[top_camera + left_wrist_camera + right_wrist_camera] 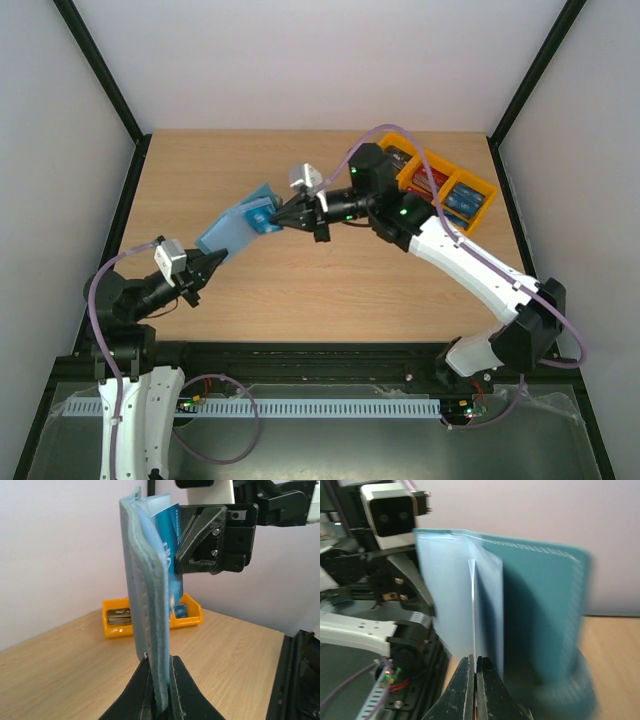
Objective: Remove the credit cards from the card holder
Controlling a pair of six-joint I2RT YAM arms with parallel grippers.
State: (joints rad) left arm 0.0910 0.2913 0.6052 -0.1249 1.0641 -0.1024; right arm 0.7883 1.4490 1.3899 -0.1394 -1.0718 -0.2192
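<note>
With left tool point(160, 682), gripping wallet point(145, 590) upright; with right tool point(474, 662), pinching blue card point(171, 530); seemingly midway, cards point(463, 197) already in upper-right tray point(410, 175).

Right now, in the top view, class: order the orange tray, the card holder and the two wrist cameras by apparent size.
1. orange tray, partly covered by the right arm.
2. card holder.
3. left wrist camera and right wrist camera: alike, so unranked.

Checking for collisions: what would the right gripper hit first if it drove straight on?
The card holder, held by the left gripper; the right gripper pinches something thin at its edge, probably a card.
</note>
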